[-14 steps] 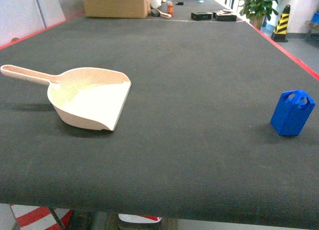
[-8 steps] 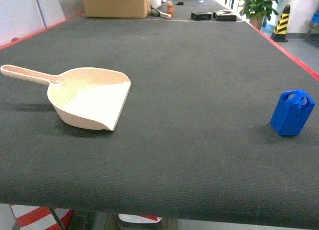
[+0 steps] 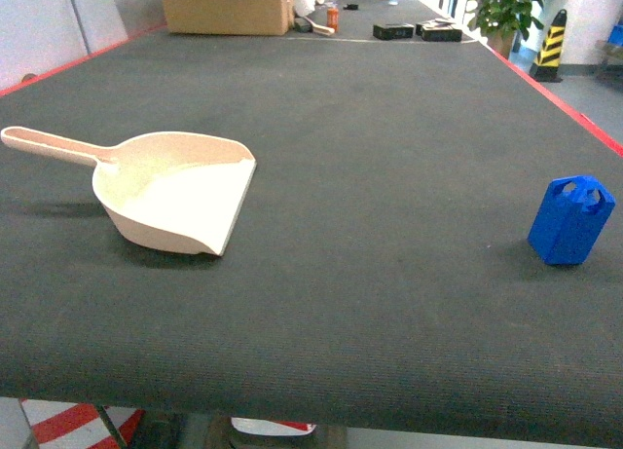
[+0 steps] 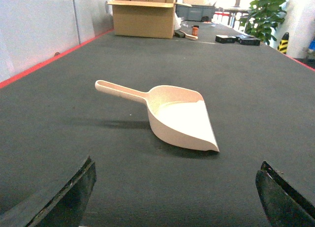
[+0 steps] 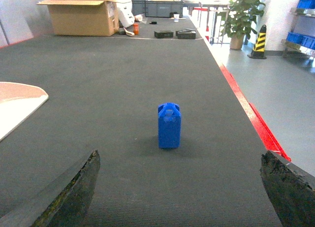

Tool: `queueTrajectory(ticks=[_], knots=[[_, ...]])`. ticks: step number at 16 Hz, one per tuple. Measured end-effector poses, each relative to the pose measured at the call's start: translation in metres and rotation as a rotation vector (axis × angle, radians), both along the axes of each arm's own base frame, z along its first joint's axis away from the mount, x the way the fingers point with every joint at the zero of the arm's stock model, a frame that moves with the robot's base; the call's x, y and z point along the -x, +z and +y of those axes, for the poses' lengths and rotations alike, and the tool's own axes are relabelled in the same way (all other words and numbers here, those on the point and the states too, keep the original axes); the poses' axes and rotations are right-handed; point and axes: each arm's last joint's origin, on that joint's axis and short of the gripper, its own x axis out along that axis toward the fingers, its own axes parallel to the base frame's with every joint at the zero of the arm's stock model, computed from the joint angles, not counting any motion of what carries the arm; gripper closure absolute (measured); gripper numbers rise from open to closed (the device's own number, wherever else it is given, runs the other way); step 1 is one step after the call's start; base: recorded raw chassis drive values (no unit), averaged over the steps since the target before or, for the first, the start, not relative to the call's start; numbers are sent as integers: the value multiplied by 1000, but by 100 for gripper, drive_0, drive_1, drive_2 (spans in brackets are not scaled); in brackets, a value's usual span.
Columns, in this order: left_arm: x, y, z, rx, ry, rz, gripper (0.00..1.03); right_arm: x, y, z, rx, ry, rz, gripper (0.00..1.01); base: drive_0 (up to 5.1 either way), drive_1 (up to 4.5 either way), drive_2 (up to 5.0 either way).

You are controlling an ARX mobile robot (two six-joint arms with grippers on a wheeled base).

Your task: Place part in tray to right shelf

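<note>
Nothing has changed over the last second: the part (image 3: 571, 220) stands well apart from the tray (image 3: 175, 198) on the table (image 3: 389, 128). Both end effectors, left (image 4: 174, 197) and right (image 5: 179, 197), gape wide and empty, so the task has not begun.

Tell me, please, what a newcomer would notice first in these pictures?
Most striking is the small bright-blue part, standing upright and alone at the right of the dark table. Next comes the beige tray, a dustpan-like scoop lying empty at the left, well apart from it. A cardboard box sits at the far end.
</note>
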Motion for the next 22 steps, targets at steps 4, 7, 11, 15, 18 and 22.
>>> queueTrajectory(ticks=[4,7,11,15,18,22], knots=[[0,0,0,0,0,0,5,0,0,0,0,0,0,3,0,0,0],[0,0,0,0,0,0,5,0,0,0,0,0,0,3,0,0,0],[0,0,0,0,0,0,5,0,0,0,0,0,0,3,0,0,0],[0,0,0,0,0,0,5,0,0,0,0,0,0,3,0,0,0],[0,0,0,0,0,0,5,0,0,0,0,0,0,3,0,0,0],[0,0,0,0,0,0,5,0,0,0,0,0,0,3,0,0,0]])
